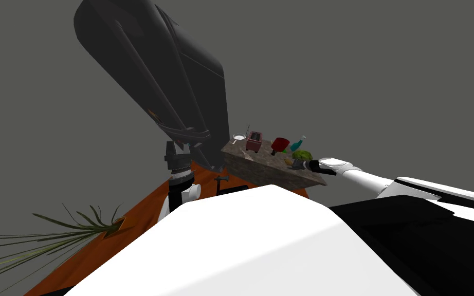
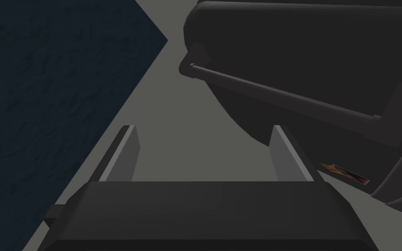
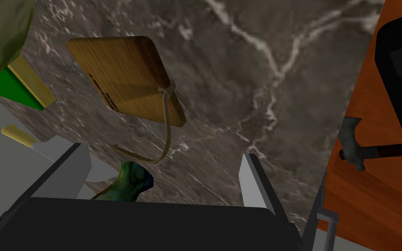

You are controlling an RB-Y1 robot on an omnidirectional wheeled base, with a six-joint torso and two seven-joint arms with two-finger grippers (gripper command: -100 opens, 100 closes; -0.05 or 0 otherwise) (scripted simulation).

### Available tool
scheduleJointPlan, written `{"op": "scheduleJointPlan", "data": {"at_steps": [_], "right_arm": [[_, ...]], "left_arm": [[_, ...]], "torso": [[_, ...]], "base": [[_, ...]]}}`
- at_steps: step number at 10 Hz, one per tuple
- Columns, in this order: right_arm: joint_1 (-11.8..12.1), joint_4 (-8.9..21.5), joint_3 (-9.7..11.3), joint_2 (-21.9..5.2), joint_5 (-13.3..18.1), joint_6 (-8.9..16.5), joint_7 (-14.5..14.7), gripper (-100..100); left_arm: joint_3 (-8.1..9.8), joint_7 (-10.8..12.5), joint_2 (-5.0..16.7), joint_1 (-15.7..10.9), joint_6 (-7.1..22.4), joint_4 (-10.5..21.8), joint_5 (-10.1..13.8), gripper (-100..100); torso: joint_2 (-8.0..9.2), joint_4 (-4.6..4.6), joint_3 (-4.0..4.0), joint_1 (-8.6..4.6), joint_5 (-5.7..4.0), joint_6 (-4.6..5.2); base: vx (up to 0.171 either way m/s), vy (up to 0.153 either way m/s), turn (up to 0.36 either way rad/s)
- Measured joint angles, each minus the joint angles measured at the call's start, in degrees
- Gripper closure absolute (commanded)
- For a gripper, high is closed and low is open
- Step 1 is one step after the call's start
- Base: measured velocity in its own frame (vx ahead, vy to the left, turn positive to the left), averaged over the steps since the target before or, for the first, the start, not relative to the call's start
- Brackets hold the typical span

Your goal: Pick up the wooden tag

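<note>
Right gripper (image 3: pixel 164 159) wide, empty, over the marble counter (image 3: pixel 248 65).
Your wooden tag (image 3: pixel 126 78) lies flat near the counter's edge.

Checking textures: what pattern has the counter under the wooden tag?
Counter: dark marble, white-veined; right wrist view.
</note>
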Motion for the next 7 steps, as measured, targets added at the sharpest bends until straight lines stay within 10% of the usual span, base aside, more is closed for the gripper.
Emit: {"op": "scheduleJointPlan", "data": {"at_steps": [1,2,3,7], "right_arm": [[0.26,0.32,0.24,-0.59,0.34,0.28,0.06,-100],[0.28,0.36,0.26,-0.64,0.37,0.31,0.08,0],[0.27,0.36,0.26,-0.63,0.36,0.3,0.08,-100],[2.16,-3.98,3.18,-2.85,-3.12,5.48,-2.27,-100]], "left_arm": [[0.0,0.0,0.0,0.0,0.0,0.0,0.0,0],[0.0,0.0,0.0,0.0,0.0,0.0,0.0,0],[0.0,0.0,0.0,0.0,0.0,0.0,0.0,0],[0.01,0.0,0.01,-0.01,0.0,0.0,0.0,0]], "torso": [[0.05,0.01,0.03,-0.04,-0.01,0.01],[0.11,0.02,0.06,-0.09,-0.03,0.01],[0.15,0.03,0.08,-0.12,-0.04,0.01],[0.4,0.09,0.23,-0.37,-0.1,0.03]], "base": [[0.008,0.005,0.002],[0.0,0.0,0.0],[-0.054,-0.044,0.214],[-0.07,-0.059,0.168]]}}
